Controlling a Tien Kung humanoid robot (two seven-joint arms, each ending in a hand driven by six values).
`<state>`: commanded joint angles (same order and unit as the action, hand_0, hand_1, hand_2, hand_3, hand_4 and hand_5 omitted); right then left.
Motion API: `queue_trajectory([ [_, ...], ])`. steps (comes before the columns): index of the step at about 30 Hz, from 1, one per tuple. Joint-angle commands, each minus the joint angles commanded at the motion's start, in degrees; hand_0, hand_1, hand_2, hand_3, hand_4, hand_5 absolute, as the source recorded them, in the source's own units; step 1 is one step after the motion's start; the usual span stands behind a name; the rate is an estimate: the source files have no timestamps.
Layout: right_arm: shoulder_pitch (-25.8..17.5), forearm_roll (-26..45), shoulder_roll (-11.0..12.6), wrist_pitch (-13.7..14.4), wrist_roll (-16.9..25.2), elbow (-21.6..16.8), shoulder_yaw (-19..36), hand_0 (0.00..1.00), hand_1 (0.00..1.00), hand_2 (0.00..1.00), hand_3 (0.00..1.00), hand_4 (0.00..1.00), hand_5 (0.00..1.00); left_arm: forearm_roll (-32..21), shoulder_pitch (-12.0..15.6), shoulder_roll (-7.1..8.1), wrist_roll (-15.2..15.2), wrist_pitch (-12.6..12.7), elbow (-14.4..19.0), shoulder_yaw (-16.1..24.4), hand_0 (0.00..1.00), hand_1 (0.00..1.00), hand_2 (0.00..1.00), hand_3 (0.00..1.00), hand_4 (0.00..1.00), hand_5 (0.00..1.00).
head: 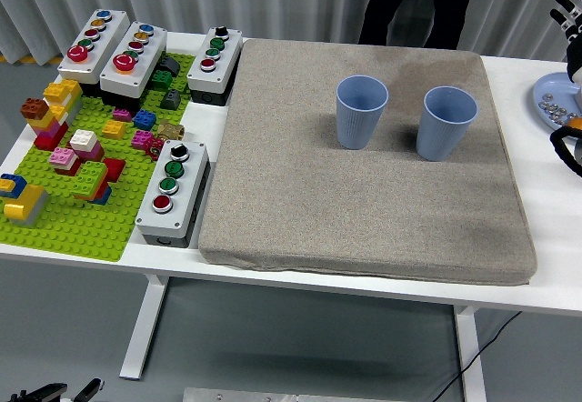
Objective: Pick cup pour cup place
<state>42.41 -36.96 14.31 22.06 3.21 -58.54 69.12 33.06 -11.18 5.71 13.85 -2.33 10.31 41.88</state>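
Two light blue cups stand upright and a little apart on the far half of a grey mat [364, 202]: the left cup [361, 111] and the right cup [446, 122]. Nothing shows inside either one from here. My right hand [570, 11] is at the picture's upper right edge, well to the right of the right cup and above the table. Its fingers are spread and hold nothing. Part of the right forearm [568, 143] shows lower on the same edge. The fingers of my left hand show at the picture's bottom left edge.
A blue plate [555, 102] with small metal pieces sits at the far right. Left of the mat are four button boxes [173, 193] and a green brick plate [73, 193] with coloured bricks. A person in dark clothes [418, 2] stands behind the table.
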Motion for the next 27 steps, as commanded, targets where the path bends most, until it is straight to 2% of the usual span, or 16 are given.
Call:
queue_trajectory([
  [10,-0.4,0.7,-0.3,0.2,0.9,-0.3,0.1,0.913,0.79,0.795,0.778,0.784,0.998,-0.6,0.4,-0.1,-0.2,0.0,0.0,-0.7,0.764,0.782,0.824,0.718,0.504,0.99],
  [14,-0.6,1.6,-0.7,1.7,2.5,-0.1,0.0,0.913,0.789,0.792,0.779,0.785,0.998,-0.6,0.5,-0.09,-0.2,0.0,0.0,-0.9,0.764,0.782,0.824,0.718,0.504,0.99],
  [16,-0.6,2.4,-0.9,3.9,4.6,-0.2,0.0,0.919,0.791,0.794,0.782,0.781,0.998,-0.8,0.4,-0.06,-0.2,0.0,0.0,-1.1,0.764,0.782,0.825,0.718,0.504,0.988],
  [20,-0.6,2.8,-0.9,6.1,6.0,-0.4,0.1,0.919,0.791,0.794,0.782,0.781,0.998,-0.8,0.4,-0.03,-0.2,0.0,0.0,-1.1,0.764,0.782,0.825,0.718,0.504,0.988],
  [23,-0.7,3.1,-1.0,6.9,6.6,-0.3,0.2,0.921,0.794,0.796,0.797,0.784,0.998,-0.8,0.3,-0.05,-0.3,0.0,0.0,-1.1,0.764,0.782,0.825,0.718,0.504,0.988],
  [27,-0.7,3.1,-0.9,6.6,6.3,-0.3,0.4,0.921,0.794,0.796,0.797,0.784,0.998,-0.6,0.3,-0.04,-0.3,0.0,0.0,-1.0,0.764,0.782,0.825,0.718,0.504,0.988],
])
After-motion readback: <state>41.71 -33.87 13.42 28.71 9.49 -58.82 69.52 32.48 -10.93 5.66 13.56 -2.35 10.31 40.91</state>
